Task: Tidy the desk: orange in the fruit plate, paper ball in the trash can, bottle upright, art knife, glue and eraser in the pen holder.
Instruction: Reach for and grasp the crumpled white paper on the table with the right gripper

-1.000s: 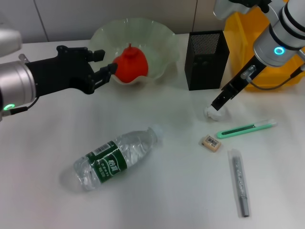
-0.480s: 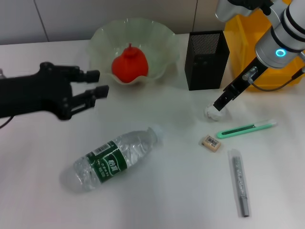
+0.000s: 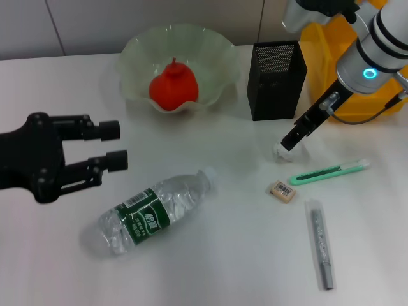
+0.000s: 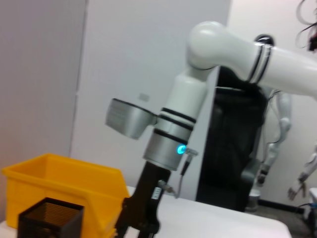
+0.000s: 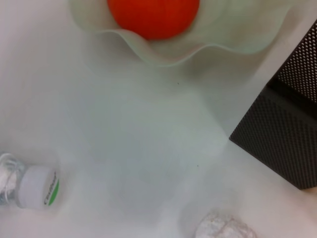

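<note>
In fruit plate [image 3: 220,48], orange [image 3: 173,86] done. Right gripper [image 3: 285,145] at paper ball [image 3: 282,152] — fingers open; next lift to trash can [image 3: 328,48]. Left gripper [image 3: 115,145] spread open, empty.

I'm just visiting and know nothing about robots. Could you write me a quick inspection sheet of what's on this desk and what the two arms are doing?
Surface: white desk, no spills seen.
Job's things: orange fruit sits in the pale green wavy plate. Clear plastic bottle with green label lies on its side. White paper ball, tan eraser, green art knife and grey glue stick lie on the desk, outside the black mesh pen holder.
Clutter: nothing seen.
Grippers: left gripper open, empty, above the desk beside the bottle. Right gripper down at the paper ball.
Cables: dark cable looping off the right arm.
Surroundings: yellow bin behind the pen holder.
</note>
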Motion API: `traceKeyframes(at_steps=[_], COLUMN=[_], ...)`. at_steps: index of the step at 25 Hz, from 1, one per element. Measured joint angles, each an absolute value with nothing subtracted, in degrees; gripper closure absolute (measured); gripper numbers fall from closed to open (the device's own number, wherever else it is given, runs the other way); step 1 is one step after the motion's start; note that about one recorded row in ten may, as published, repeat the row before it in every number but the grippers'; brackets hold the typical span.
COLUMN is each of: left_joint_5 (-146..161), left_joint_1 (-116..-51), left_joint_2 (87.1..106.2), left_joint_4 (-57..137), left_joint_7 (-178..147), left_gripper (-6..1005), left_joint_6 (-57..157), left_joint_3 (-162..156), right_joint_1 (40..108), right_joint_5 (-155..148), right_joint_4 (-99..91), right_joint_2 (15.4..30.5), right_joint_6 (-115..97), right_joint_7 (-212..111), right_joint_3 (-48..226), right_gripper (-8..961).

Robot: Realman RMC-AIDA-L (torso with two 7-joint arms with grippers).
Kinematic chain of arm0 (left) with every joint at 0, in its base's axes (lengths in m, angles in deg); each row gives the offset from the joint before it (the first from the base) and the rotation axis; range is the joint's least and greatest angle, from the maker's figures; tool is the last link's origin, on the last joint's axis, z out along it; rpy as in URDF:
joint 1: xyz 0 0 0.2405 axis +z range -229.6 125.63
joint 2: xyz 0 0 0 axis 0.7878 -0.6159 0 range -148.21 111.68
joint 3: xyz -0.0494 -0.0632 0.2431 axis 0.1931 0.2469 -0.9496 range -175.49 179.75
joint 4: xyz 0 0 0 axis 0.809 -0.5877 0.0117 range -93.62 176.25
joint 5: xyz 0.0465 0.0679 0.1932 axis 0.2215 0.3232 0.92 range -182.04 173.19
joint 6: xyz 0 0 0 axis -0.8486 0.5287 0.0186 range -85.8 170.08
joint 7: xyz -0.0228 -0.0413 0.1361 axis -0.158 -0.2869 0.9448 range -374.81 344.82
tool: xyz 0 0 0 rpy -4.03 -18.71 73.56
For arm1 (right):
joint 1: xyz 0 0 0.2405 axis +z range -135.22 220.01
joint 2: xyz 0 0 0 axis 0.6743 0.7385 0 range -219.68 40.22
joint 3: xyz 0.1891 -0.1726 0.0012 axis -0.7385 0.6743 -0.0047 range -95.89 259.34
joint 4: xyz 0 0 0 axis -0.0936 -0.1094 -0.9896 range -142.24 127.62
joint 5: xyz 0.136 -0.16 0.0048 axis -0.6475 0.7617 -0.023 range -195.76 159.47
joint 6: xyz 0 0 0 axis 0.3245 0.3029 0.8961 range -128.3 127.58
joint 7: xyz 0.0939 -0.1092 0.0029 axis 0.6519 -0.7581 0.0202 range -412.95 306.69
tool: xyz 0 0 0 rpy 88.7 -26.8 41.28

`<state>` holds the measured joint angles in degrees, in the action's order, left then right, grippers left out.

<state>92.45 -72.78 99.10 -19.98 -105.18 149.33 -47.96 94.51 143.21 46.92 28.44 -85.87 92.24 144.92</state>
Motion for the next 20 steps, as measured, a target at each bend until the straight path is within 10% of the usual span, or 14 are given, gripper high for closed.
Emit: traceKeyframes(at_steps=[20], left_joint_5=[92.9], left_joint_1=[-74.01], left_joint_2=[98.2], left_joint_4=[-13.15], left_joint_7=[-104.94], left_gripper=[374], left_joint_6=[152.75], left_joint_3=[-47.4], right_joint_1=[94.53], right_joint_5=[144.97], right_joint_4=[46.33], right_joint_2=[29.03], right_joint_6=[-84.88], right_joint_7=[92.24], right_joint_3=[145.18], right_gripper=[227])
